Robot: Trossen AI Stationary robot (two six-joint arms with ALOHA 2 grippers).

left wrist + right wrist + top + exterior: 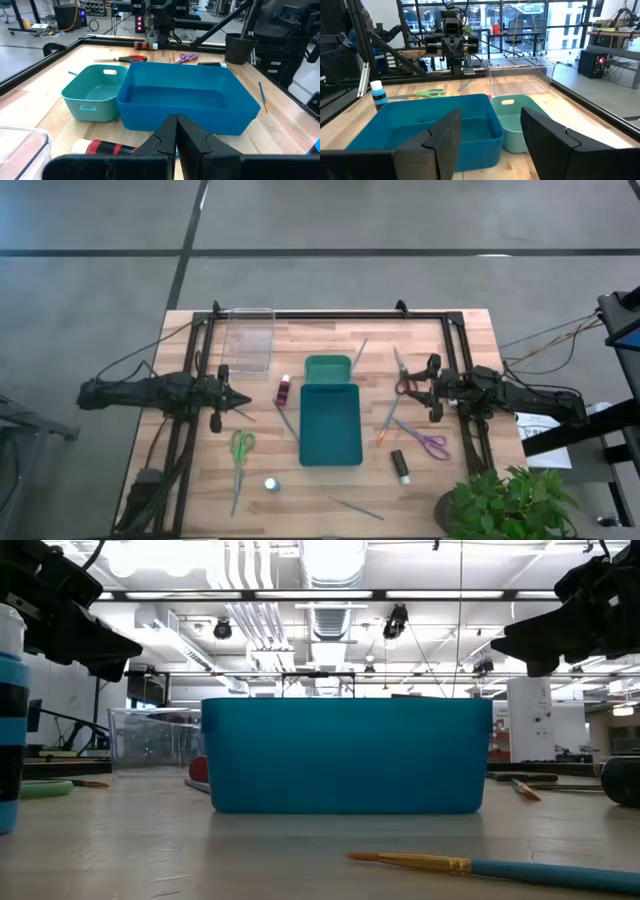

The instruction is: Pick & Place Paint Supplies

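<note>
here, both arms hang clear of the desk (460, 480) at opposite sides, flanking the empty teal tray (330, 425) where the paint supplies likely belong. the left gripper (240, 400) has its fingers closed on nothing; the right gripper (408, 387) holds its fingers apart, empty. bottles, brushes and scissors lie scattered around the tray, the dark red bottle (284, 390) just beside it.

From overhead I look straight down on the whole table (330, 490). My low camera sits at tabletop height, close against the blue tray (345, 755), facing the room. My left wrist camera looks across that tray toward the right arm; my right wrist camera looks back. All four share the tray.
</note>
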